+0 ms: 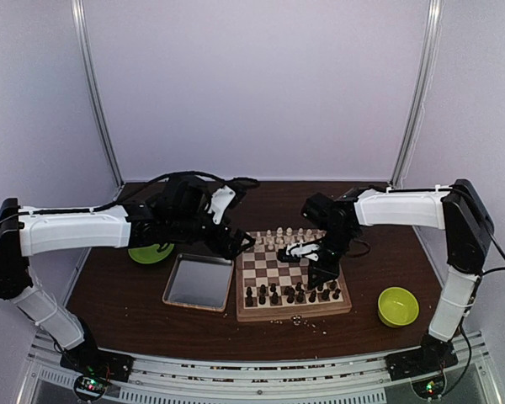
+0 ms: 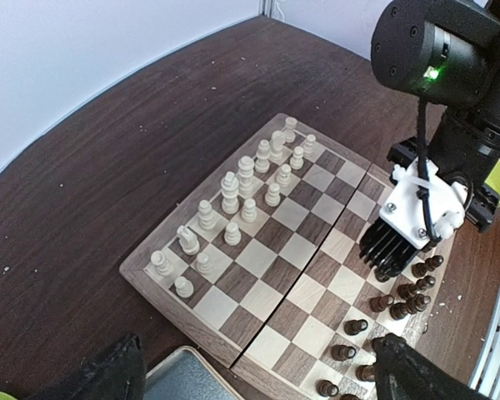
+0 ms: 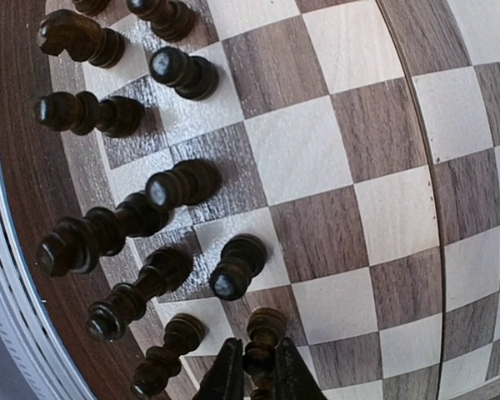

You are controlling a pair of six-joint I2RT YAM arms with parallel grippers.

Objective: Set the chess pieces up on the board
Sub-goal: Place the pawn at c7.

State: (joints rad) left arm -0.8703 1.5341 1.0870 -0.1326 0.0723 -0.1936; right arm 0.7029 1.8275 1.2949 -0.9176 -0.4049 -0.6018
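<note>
The board lies at the table's middle. Several dark chess pieces stand in its two near rows, and pale ones stand along the far side. My right gripper is low over the dark rows' right end, shut on a dark pawn that stands upright on a square. More dark pieces stand beside it. My left gripper hangs open and holds nothing, above the board's left edge. From there I see the dark rows and the right arm's fingers.
A silver metal tray lies just left of the board, its corner under my left gripper. One green bowl sits at the right front, another beneath the left arm. Small crumbs dot the table near the board's front edge.
</note>
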